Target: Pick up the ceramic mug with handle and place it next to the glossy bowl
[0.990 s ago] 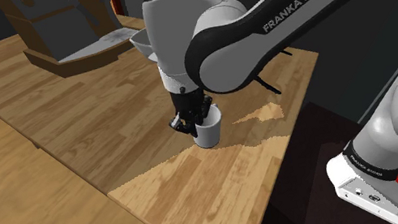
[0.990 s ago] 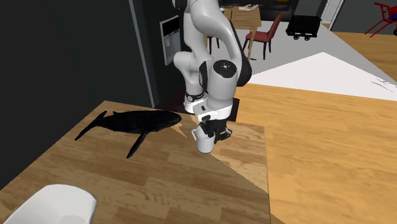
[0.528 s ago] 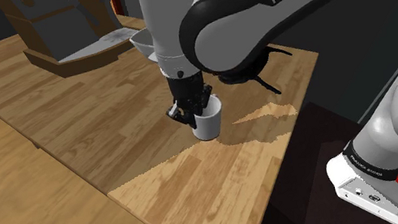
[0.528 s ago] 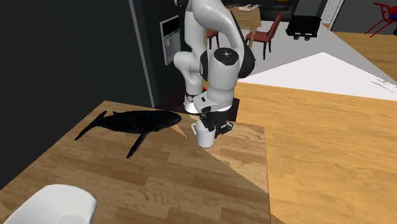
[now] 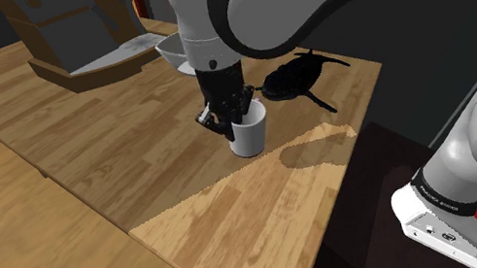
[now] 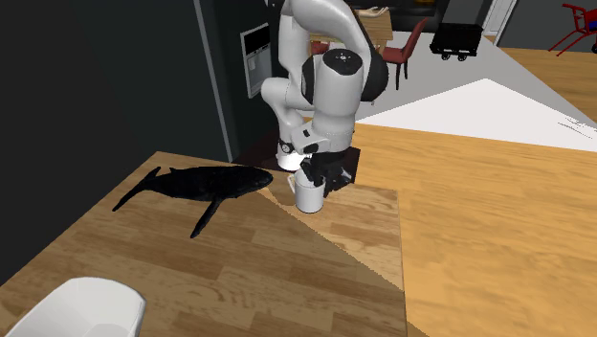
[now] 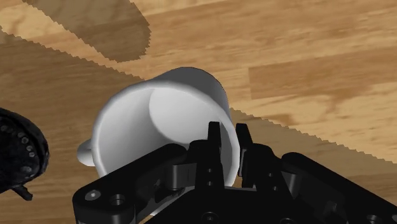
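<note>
A white mug (image 5: 249, 136) with a small handle hangs a little above the wooden table (image 5: 111, 148), its shadow cast apart from it. My black gripper (image 5: 232, 117) is shut on the mug's rim, one finger inside and one outside, as the wrist view shows with the gripper (image 7: 228, 147) on the mug (image 7: 153, 121). In the second exterior view the mug (image 6: 308, 195) hangs under the gripper (image 6: 320, 179) near the table's far edge. The pale bowl (image 5: 170, 50) stands behind the arm; the same bowl (image 6: 81, 306) lies at the second exterior view's lower left.
A black whale-shaped figure (image 6: 201, 184) lies on the table beside the mug, the same figure (image 5: 301, 73) near the table's corner in the shoulder view. A brown wooden object (image 5: 74, 36) stands at the back. The table edge (image 5: 350, 164) drops off toward the stand (image 5: 447, 218).
The arm has risen with the mug in its grip, lifting it off the table. The mug's shadow has slid away from it.
</note>
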